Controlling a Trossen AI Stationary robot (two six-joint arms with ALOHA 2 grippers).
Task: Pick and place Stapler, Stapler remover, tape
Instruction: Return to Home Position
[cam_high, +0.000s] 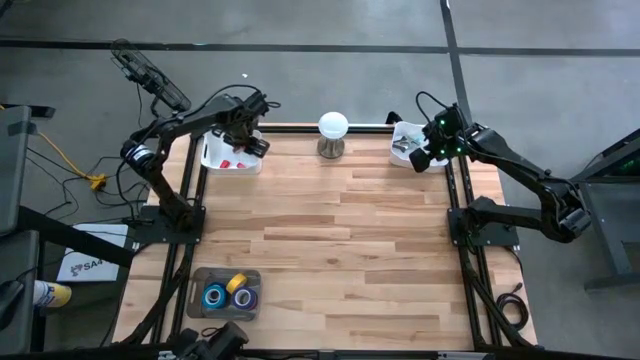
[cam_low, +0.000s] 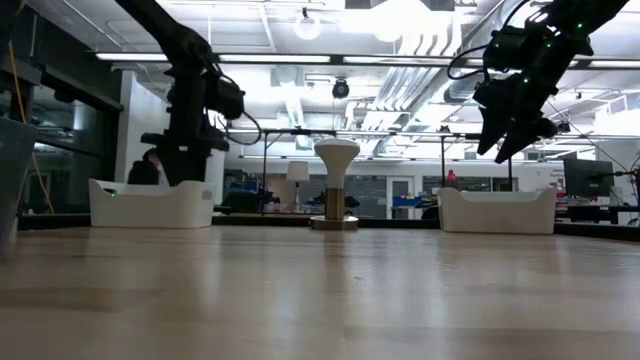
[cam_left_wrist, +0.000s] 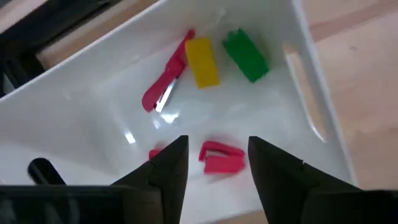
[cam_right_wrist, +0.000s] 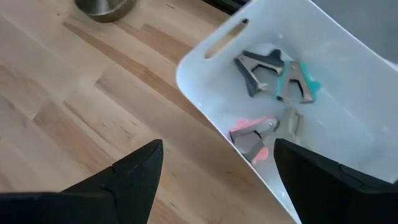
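Observation:
My left gripper (cam_left_wrist: 217, 142) is open and points down into the white bin (cam_high: 215, 158) at the far left. A small red stapler (cam_left_wrist: 221, 157) lies on the bin floor below the gap between its fingers. A longer red stapler (cam_left_wrist: 165, 81), a yellow block (cam_left_wrist: 202, 61) and a green one (cam_left_wrist: 245, 55) lie farther in. My right gripper (cam_right_wrist: 219, 149) is open wide above the near rim of the far-right white bin (cam_right_wrist: 205, 81), which holds grey (cam_right_wrist: 258, 65), teal (cam_right_wrist: 297, 82) and pink (cam_right_wrist: 254, 134) staple removers. Tape rolls (cam_high: 228, 292) sit in a tray at the near left.
A white-topped metal stand (cam_high: 333, 135) is at the far edge between the two bins. The tape tray (cam_high: 200, 310) lies near the front left corner. Bare wooden tabletop (cam_high: 350, 240) spreads across the middle.

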